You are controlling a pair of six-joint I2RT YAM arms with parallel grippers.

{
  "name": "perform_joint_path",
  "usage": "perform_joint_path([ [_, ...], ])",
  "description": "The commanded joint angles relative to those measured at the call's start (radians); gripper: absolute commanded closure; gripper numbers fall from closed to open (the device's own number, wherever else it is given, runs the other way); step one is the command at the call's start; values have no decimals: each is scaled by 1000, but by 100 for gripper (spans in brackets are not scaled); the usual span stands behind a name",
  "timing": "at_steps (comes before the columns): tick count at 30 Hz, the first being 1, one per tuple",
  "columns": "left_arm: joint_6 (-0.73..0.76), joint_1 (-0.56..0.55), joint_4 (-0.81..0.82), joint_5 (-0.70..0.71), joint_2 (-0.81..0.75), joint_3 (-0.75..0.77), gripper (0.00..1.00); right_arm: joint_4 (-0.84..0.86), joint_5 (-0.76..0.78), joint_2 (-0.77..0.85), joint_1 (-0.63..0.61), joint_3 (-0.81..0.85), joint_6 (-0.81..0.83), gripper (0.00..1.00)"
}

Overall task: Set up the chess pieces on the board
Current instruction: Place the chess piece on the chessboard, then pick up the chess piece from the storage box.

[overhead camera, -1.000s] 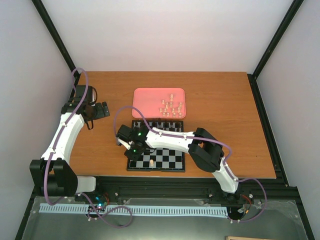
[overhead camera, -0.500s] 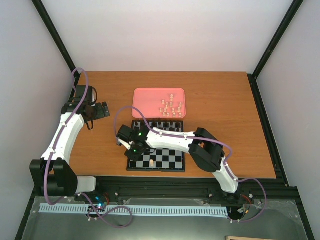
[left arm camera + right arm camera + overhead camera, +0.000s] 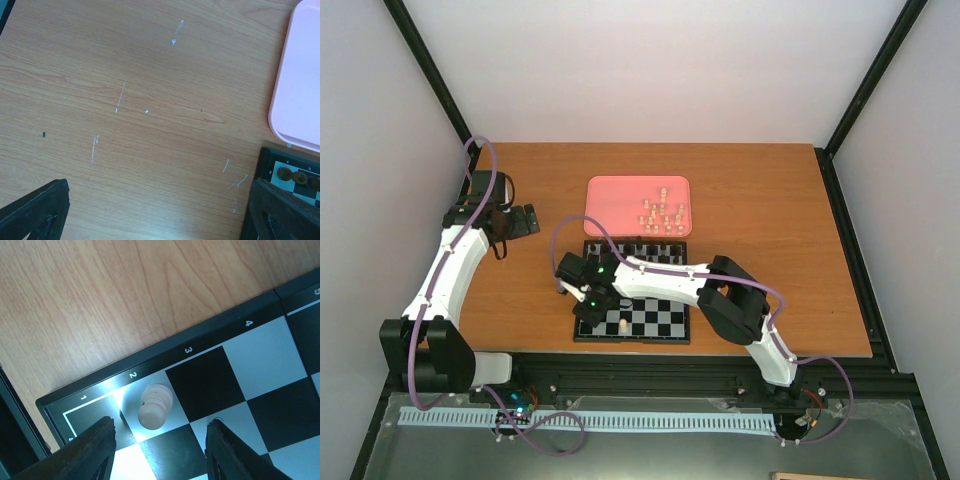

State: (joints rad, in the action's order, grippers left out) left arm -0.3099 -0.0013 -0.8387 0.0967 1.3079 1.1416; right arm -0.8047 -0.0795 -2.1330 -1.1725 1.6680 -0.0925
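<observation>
Your right gripper point(image 3: 159, 442) hangs over the near left corner of the board point(image 3: 665, 322). Its matte black fingers point(image 3: 95, 450) are spread, and neither touches the cream chess piece point(image 3: 155, 406) between them. That piece is smooth, ringed and round-topped, and it stands on a white square beside the edge numeral 2. The checkered board is glossy and catches glare inside its thin black border. A second cream piece point(image 3: 622, 324) stands in the near row, and dark brown pieces point(image 3: 650, 250) line the far row. The other cream chess pieces point(image 3: 662, 215) cluster on the right half of the pink tray point(image 3: 610, 200), a plain tray with rounded corners just beyond the board. Your left gripper point(image 3: 525, 220) is parted wide and holds nothing, out over wood to the left of the tray. The table point(image 3: 150, 60) is orange-brown woodgrain, marked with pale scratches point(image 3: 120, 97). Plain pale walls and black frame struts point(image 3: 420, 70) enclose it.
</observation>
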Motion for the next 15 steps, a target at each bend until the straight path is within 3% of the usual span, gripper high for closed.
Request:
perform_joint_path([
  [1,17,-5,-1,0,10,22,0,-1,44,63,-3,-3,11,50],
  [8,18,-6,-15,8,12,43,0,-23,62,151,59,88,26,35],
  [15,17,-6,-19,6,13,42,0,-96,28,149,244,257,20,35],
])
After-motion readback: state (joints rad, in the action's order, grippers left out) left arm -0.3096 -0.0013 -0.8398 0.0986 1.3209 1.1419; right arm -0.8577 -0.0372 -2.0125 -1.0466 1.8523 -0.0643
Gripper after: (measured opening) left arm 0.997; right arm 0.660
